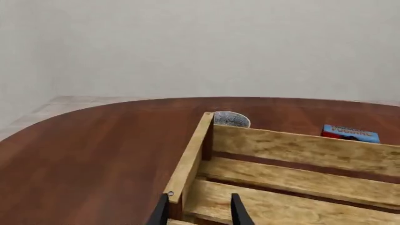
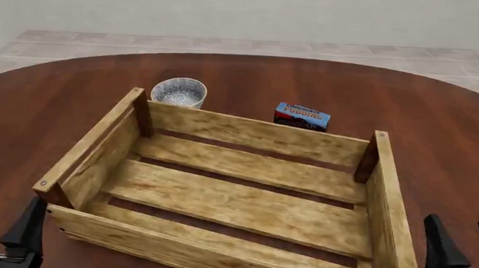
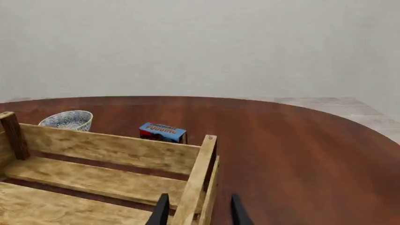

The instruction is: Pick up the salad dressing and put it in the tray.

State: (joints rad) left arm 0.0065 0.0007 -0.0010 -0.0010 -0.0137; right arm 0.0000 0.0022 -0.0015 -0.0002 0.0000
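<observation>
Nearest the arms' side of the table, the left gripper (image 2: pixel 5 230) and the right gripper (image 2: pixel 459 243) are sitting low at the near edge, one at each near corner of the tray (image 2: pixel 248 133). Both are holding their fingers apart with nothing between them — the wrist views are showing the dark fingertips spread, each pair outside a corner of the crate's rim.

The tray is taking up the middle of the table (image 2: pixel 54 108), its slatted floor lying bare in all three views. Past its far wall, the white speckled bowl (image 2: pixel 178 91) is standing just beyond the far-left corner post, and the blue pudding box (image 2: pixel 302 116) is lying just behind the far wall, toward the right.

The salad dressing is not showing in any view — not in the tray, not on the visible tabletop — so I cannot tell where it is lying; it may be hidden behind a crate wall or sitting outside the frames.

As a judgement: a small slim bottle is likely to be light and stiff but smooth and prone to rolling, so gripping across its mid-body, jaws square to its long axis, looks safest — not the rounded end.
</observation>
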